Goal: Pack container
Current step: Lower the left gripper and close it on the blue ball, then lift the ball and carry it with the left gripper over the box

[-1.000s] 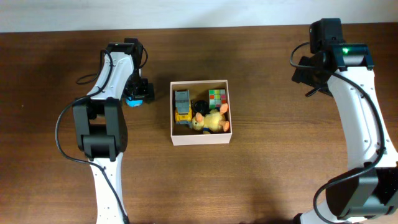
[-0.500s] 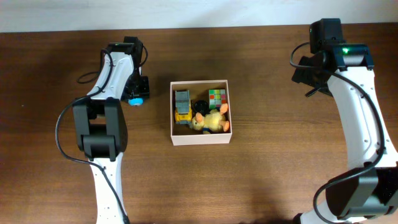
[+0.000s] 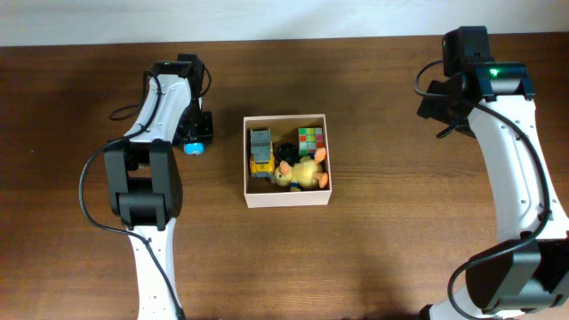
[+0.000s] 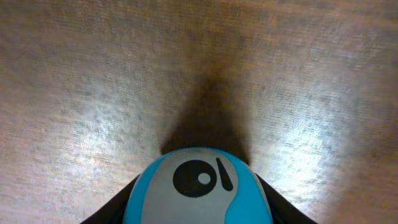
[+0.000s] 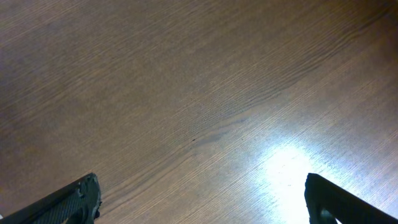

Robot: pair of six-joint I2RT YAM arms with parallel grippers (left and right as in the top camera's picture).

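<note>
Fingers [image 4: 115,210] of my left end effector [image 3: 197,133] sit tight against both flanks of the blue toy [image 4: 200,196], a rounded blue-and-grey thing with a black ring mark on top. My left wrist camera shows this at its lower edge, with a dark shadow on the table [image 4: 93,74] just beyond the toy. That view alone shows the contact and the marking. From overhead, only a sliver of blue shows under the black jaws. Whether the toy rests on the wood or is lifted, I cannot tell from either view.

Only the overhead camera shows where things lie. The container [image 3: 286,201] stands near the middle of the table, to the right of the blue toy and apart from it. It holds a grey-and-yellow truck [image 3: 260,151], a colour cube [image 3: 309,140], a yellow plush [image 3: 307,174] and something dark between them that I cannot name.

Farthest off, my right end effector [image 5: 205,202] hangs spread wide over bare wood. One fingertip shows at each lower corner of its wrist view, with nothing between them.

A second ago my left jaws stood much wider around the toy. They have since narrowed onto it. The container, its contents and my right arm have stayed put.
</note>
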